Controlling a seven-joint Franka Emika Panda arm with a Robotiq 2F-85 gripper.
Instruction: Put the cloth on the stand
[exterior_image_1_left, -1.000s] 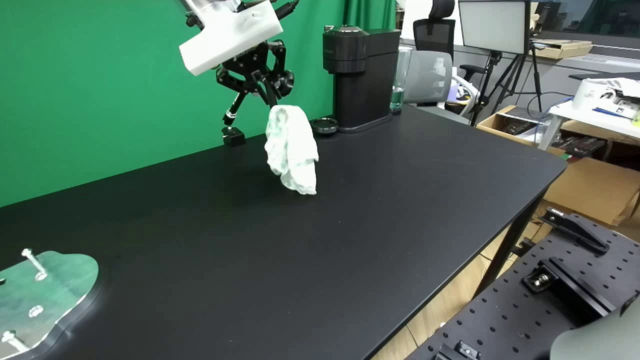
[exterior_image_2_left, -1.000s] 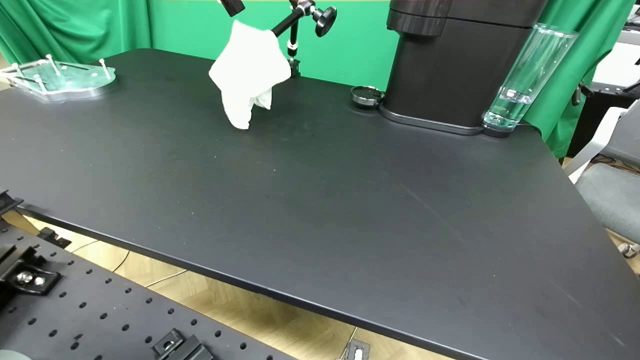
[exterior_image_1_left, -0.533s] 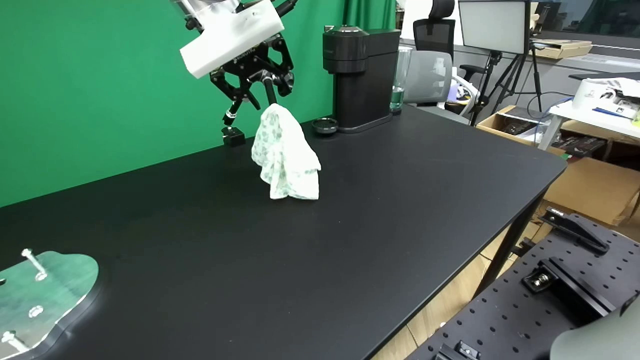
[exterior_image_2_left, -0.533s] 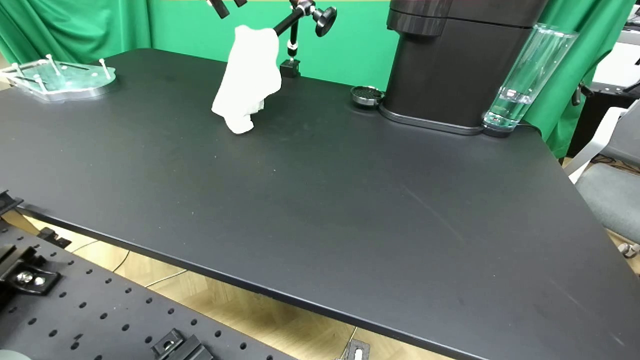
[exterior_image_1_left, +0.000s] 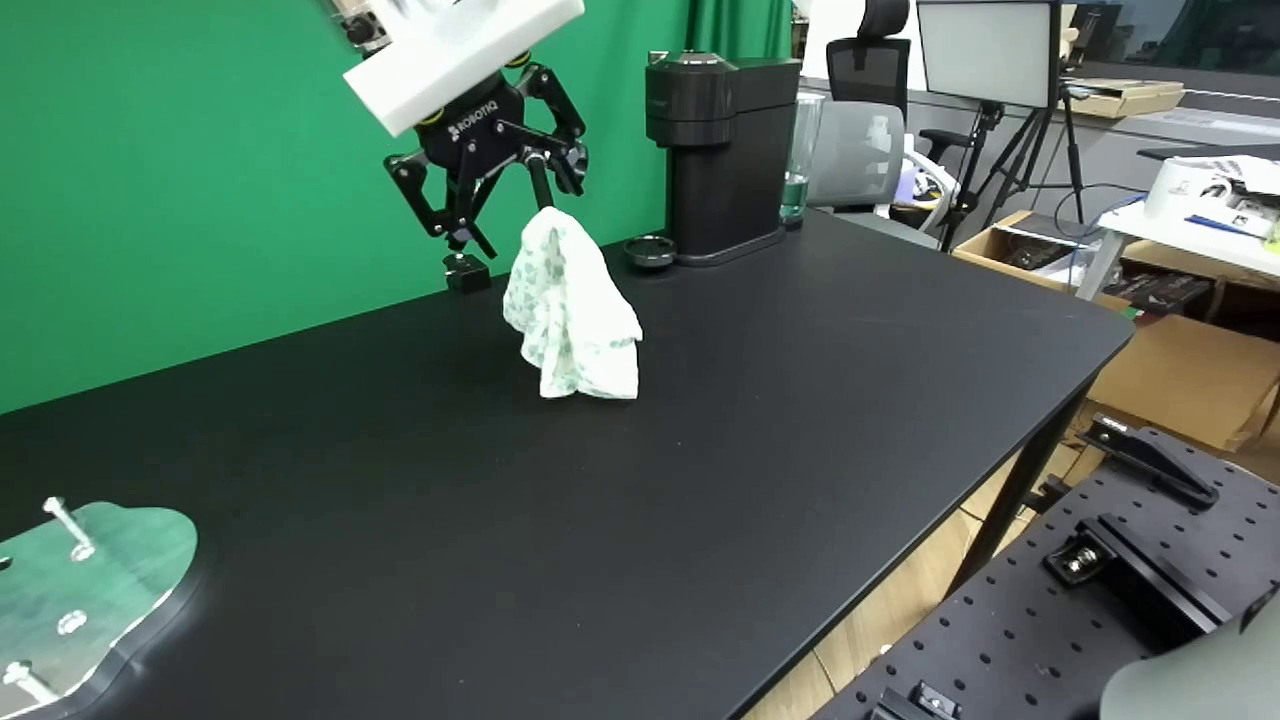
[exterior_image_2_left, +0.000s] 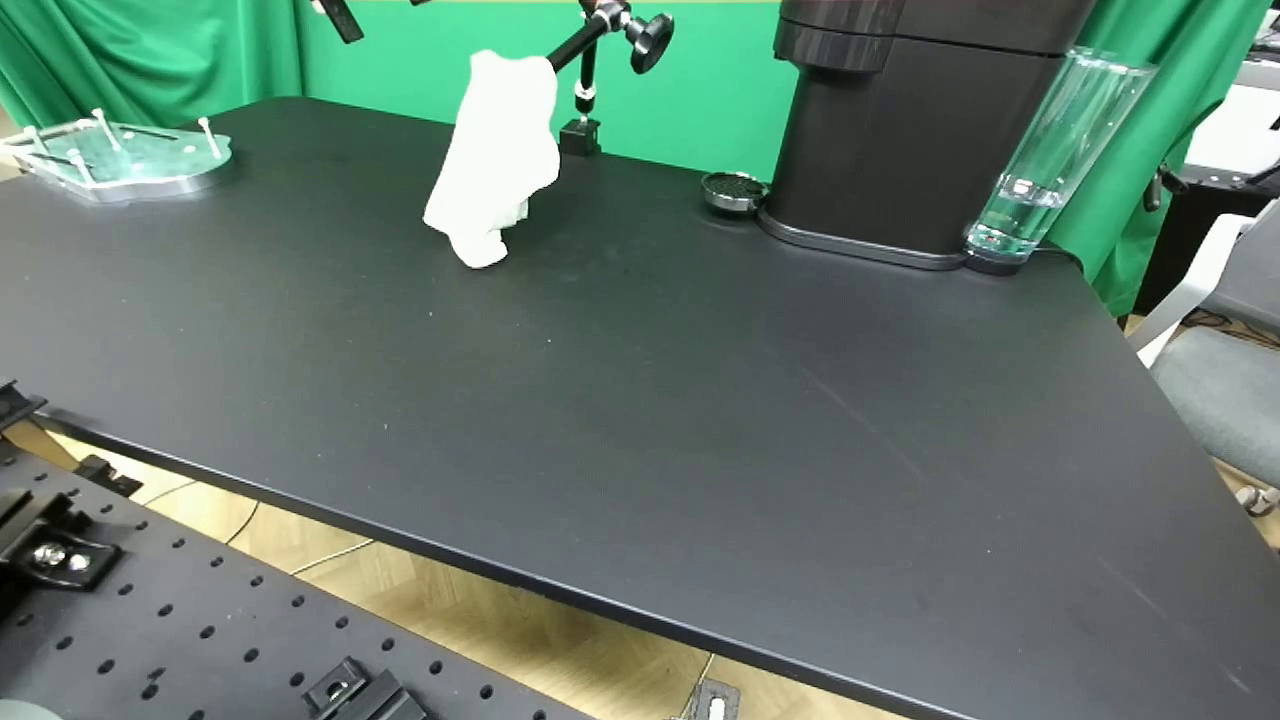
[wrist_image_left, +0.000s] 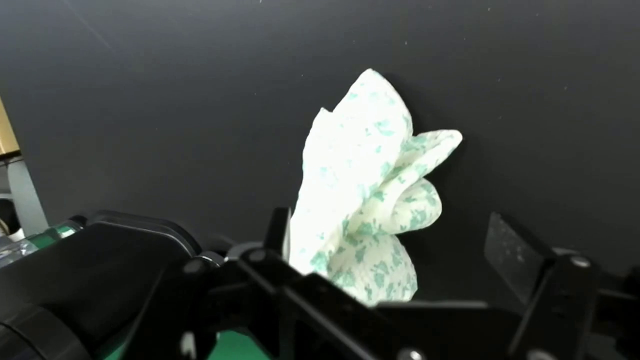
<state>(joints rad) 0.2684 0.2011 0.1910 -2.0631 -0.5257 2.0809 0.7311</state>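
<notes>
The white cloth (exterior_image_1_left: 575, 310) with green speckles drapes over the end of the black stand (exterior_image_2_left: 578, 45) and hangs down toward the table. In an exterior view the stand's small base (exterior_image_1_left: 467, 272) shows at the back edge of the table. My gripper (exterior_image_1_left: 530, 215) is open beside and above the cloth, fingers spread wide. In the wrist view the cloth (wrist_image_left: 350, 175) appears beyond the jaws, near the left finger (wrist_image_left: 277, 230); the right finger pad (wrist_image_left: 515, 245) is well apart from it. Whether the cloth's lower edge touches the table, I cannot tell.
A black coffee machine (exterior_image_1_left: 720, 160) stands at the back, with a round drip tray (exterior_image_2_left: 735, 192) beside it and a clear water tank (exterior_image_2_left: 1050, 160) behind. A transparent plate with white pegs (exterior_image_1_left: 100, 570) lies at the table's far end. A green curtain backs the table.
My gripper has opened, let go of the cloth and drawn back from it, leftward in both exterior views. The cloth dropped slightly, spread out and stays hanging on the stand.
</notes>
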